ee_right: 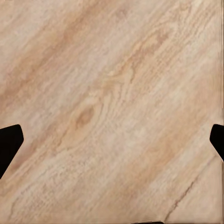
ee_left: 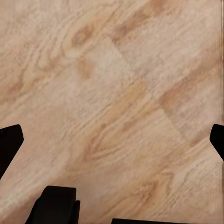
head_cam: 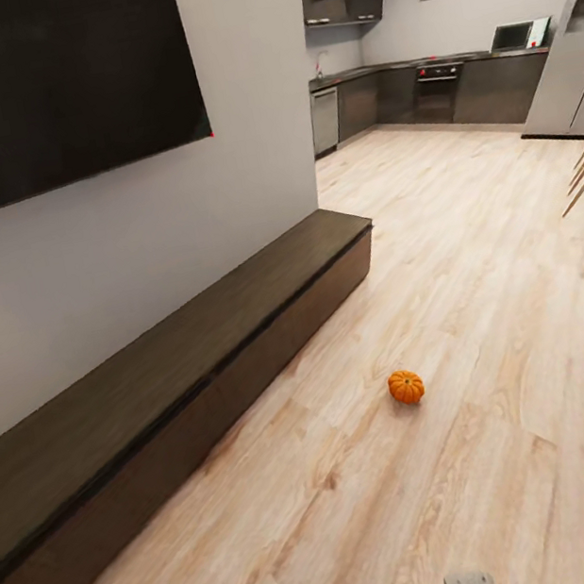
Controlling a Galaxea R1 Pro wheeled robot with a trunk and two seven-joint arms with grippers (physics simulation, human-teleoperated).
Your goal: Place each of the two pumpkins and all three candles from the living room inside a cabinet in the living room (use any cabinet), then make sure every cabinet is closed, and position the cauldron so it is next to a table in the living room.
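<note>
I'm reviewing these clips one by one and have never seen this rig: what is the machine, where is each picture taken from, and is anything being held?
These are simulator renders from a wheeled robot with two arms. The big picture comes from its head camera, looking forward and down over a room. A small orange pumpkin sits on the wooden floor, apart from the long, low dark cabinet along the wall, whose fronts look closed. Above it hangs a black screen; a kitchen lies beyond. The other two pictures come from cameras near each gripper, looking along the fingers at bare floor. The left gripper and right gripper have their dark fingertips at the picture edges, spread wide, holding nothing.
</note>
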